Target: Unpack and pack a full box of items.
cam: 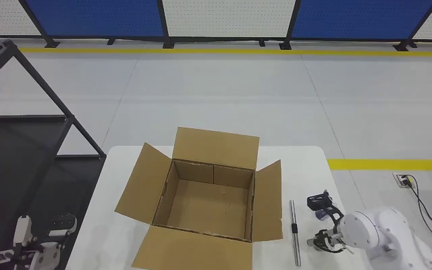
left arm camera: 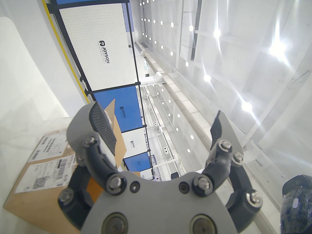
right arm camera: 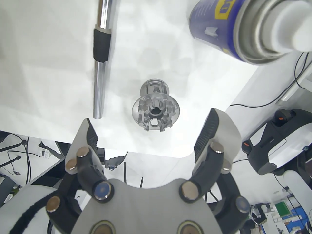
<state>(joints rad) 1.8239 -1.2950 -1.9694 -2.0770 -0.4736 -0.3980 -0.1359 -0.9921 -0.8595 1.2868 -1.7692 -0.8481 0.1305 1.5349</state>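
At the centre of the top view, the box [cam: 209, 202] is shown in plain brown, with white, black-printed labels [left arm camera: 48, 161] on one side; the table [cam: 304, 169] under it is white. The rod [right arm camera: 101, 13] is seen in shiny silver with one black band. The spray can [right arm camera: 219, 20] is coloured blue, with yellow marking and a white nozzle. The metal part [right arm camera: 156, 109] is rendered in grey.

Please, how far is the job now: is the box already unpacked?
Done: the box looks empty; a rod, a can and a metal part are out on the table. In hand: nothing, both the left gripper and the right gripper are open, the right by the metal part. To do: packing them all back.
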